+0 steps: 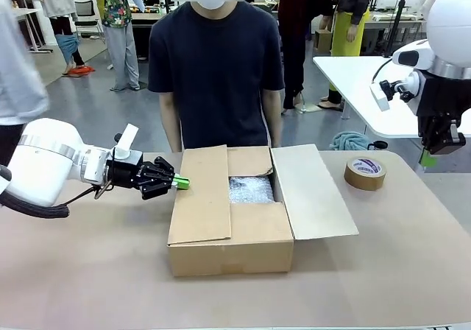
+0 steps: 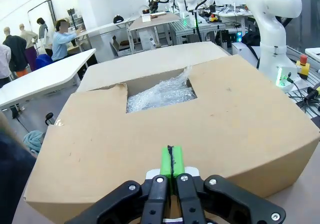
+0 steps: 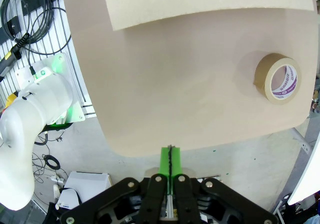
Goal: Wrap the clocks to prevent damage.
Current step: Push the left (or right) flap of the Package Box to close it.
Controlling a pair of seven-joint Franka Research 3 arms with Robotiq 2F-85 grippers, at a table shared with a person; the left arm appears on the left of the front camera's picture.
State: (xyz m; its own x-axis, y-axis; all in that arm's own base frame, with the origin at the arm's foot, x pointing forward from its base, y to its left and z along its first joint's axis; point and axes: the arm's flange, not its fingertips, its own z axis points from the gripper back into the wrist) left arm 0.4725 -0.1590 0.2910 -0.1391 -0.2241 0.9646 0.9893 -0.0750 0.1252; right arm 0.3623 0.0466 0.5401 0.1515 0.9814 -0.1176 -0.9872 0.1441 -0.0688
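Box half open, both grippers pinched shut on nothing.
I am seeing the left gripper [image 1: 181, 183] pointing at the cardboard box [image 1: 232, 227] mid-table, with bubble wrap [image 1: 250, 188] lying inside; the right gripper [image 1: 427, 158] is hanging over the table's right edge.

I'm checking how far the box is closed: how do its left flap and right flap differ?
The left flap lies folded down flat over the box; the right flap is swung open, reaching out past the box's side above the table. The left gripper has its tip at the left flap's outer edge; the right gripper hangs well away from the right flap. Both flaps are plain brown cardboard, about alike in size.
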